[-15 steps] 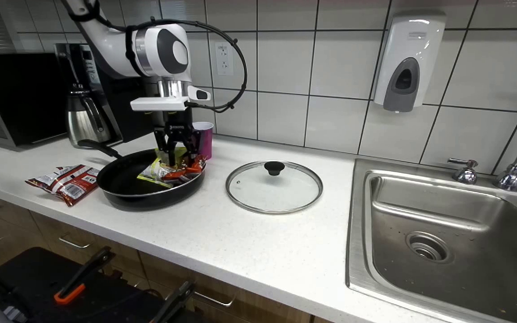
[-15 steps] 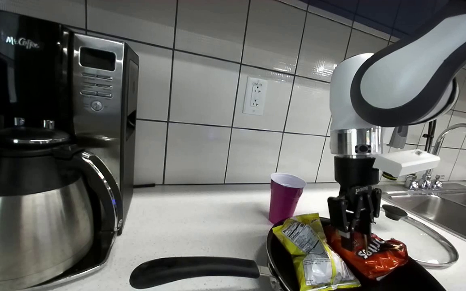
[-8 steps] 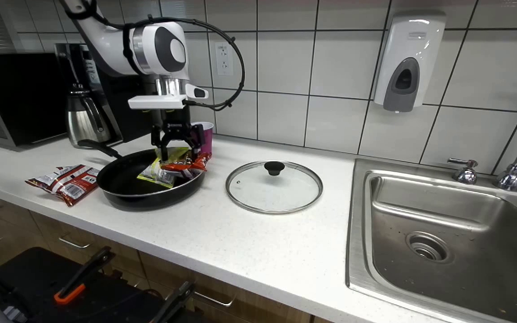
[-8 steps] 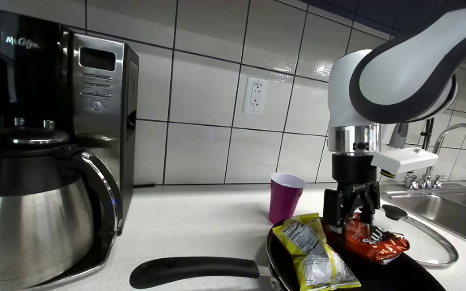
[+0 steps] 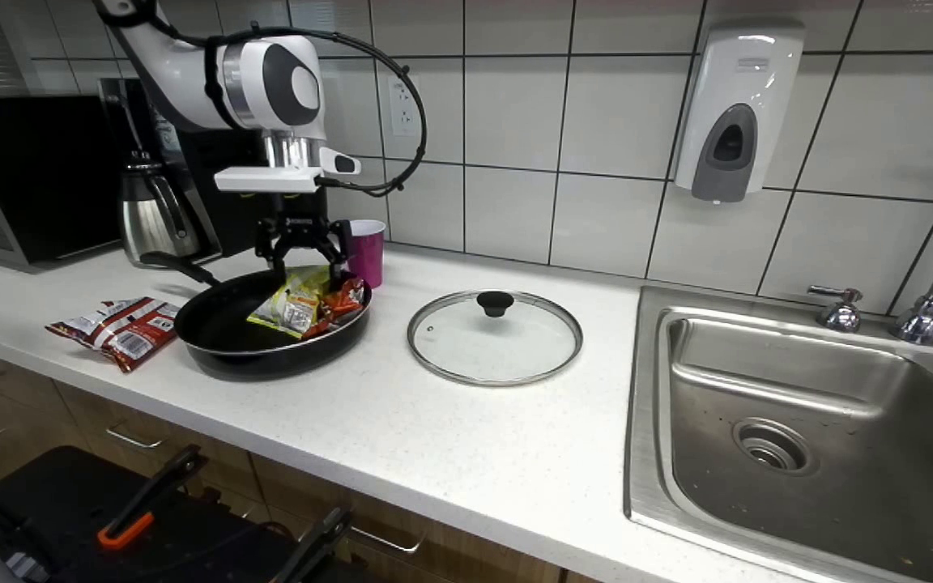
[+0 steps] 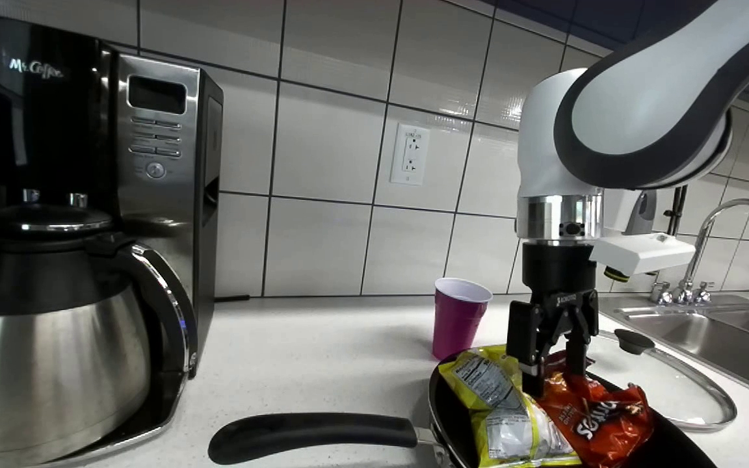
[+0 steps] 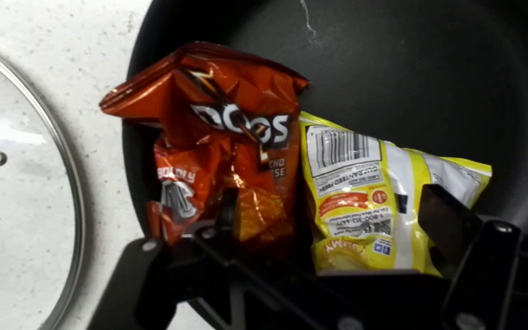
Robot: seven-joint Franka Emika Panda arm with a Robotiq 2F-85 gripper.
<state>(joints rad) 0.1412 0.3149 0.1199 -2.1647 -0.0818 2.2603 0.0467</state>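
Observation:
My gripper (image 5: 307, 274) hangs above the right part of a black frying pan (image 5: 219, 320), pointing down, its jaws wide apart. An orange-red Doritos bag (image 7: 241, 133) lies crumpled in the pan, partly against the rim. Beside it lies a yellow and white snack bag (image 7: 355, 197). In the wrist view one fingertip (image 7: 227, 211) overlaps the Doritos bag and the opposite one is over the yellow bag. Neither bag is gripped; whether a finger touches one, I cannot tell. In an exterior view the fingers stand close over the Doritos bag (image 6: 599, 422).
A red snack bag (image 5: 126, 328) lies on the counter left of the pan. A glass lid (image 5: 491, 348) with a black knob rests to the right. Behind the pan stands a magenta cup (image 6: 459, 318). Also there are a coffee maker (image 6: 160, 162), pan handle (image 6: 309, 435) and sink (image 5: 758, 389).
The jaws have opened and let go of the Doritos bag, which has settled lower in the pan beside the yellow bag. The arm has risen slightly and shifted left in both exterior views.

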